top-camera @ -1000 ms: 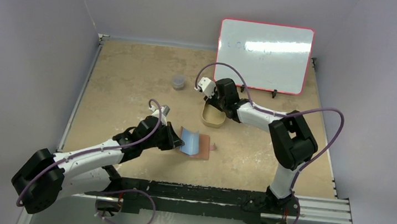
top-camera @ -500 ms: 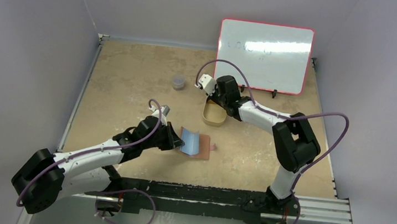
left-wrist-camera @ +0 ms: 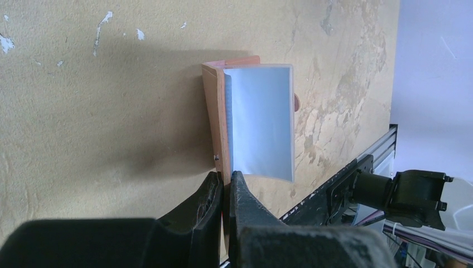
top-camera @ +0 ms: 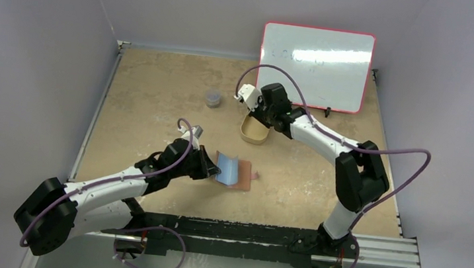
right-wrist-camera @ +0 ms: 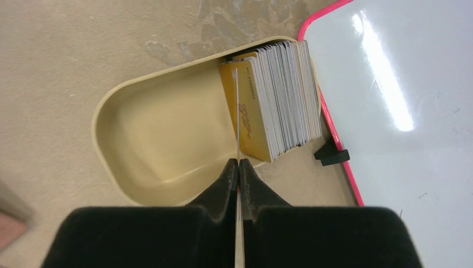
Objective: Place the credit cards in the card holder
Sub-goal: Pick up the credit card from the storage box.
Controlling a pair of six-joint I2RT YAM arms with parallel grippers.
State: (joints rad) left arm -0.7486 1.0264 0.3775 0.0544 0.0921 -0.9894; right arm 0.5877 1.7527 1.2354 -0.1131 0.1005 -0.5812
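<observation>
The reddish-brown card holder (top-camera: 240,178) lies open on the table near the middle. In the left wrist view its leather flap (left-wrist-camera: 214,120) stands on edge, with a light blue card-sized sheet (left-wrist-camera: 260,120) against its inner side. My left gripper (top-camera: 210,166) is shut on the edge of that flap (left-wrist-camera: 226,180). My right gripper (top-camera: 254,111) is shut on one thin credit card, seen edge-on (right-wrist-camera: 237,111), just above the tan oval tin (right-wrist-camera: 150,139). A stack of several credit cards (right-wrist-camera: 287,97) stands in the tin's far end.
The red-framed whiteboard (top-camera: 314,66) stands at the back right, right behind the tin (top-camera: 254,133); it also shows in the right wrist view (right-wrist-camera: 407,123). A small grey pot (top-camera: 213,98) sits left of the tin. A black rail (top-camera: 244,232) runs along the near edge.
My right gripper has moved back and up from the tin with the card pinched in it. The left arm and the card holder have not moved.
</observation>
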